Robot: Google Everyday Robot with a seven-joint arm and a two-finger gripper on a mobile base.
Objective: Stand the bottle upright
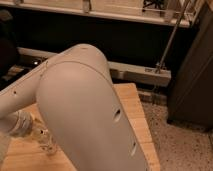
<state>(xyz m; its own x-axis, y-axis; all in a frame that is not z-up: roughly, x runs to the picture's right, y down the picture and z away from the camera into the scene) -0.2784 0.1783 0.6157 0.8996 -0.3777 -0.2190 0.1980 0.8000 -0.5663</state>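
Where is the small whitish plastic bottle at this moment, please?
In the camera view, the small whitish speckled plastic bottle is at lower left over the wooden table, at the end effector, beside the big white arm.

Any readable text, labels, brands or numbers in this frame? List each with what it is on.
None can be read.
The bottle, at the gripper low at the left over the wooden table, shows only a speckled pattern, no legible label.
The robot arm shell is plain, with no markings.
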